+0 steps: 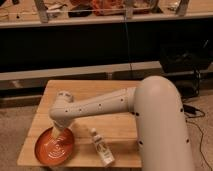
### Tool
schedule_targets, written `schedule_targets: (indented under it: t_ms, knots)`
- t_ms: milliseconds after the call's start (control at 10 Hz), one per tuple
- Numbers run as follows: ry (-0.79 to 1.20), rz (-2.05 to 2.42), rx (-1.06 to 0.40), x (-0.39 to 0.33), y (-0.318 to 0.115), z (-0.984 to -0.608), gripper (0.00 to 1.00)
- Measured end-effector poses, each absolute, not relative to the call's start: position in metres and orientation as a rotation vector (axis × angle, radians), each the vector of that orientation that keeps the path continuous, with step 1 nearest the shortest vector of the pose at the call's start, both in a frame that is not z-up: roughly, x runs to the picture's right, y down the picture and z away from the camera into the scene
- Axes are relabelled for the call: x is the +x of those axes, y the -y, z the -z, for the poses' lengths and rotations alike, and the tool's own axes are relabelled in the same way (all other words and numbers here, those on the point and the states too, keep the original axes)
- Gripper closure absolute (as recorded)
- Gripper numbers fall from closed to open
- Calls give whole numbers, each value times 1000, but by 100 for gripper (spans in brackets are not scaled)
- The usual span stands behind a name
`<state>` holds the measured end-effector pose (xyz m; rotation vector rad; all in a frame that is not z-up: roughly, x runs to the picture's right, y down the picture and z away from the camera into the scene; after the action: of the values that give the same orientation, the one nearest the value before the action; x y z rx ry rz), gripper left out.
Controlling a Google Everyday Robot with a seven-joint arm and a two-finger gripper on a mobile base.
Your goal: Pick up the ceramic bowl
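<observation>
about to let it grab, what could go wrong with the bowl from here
1. The bowl sits at the table's front-left corner; a push from the gripper, which hangs at the bowl's far rim, could slide it off the edge.
2. The bowl is wide and shallow, so a rim pinch may slip or tip it.
3. A bottle lies just right of the bowl; a shifting bowl or the arm could knock it.
</observation>
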<state>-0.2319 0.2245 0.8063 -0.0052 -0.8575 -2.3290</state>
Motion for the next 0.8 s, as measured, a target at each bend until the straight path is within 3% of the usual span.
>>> schedule_targets:
  t_ms: [800]
  knots:
    - [829, 2352, -20, -230, -222, -810, 22]
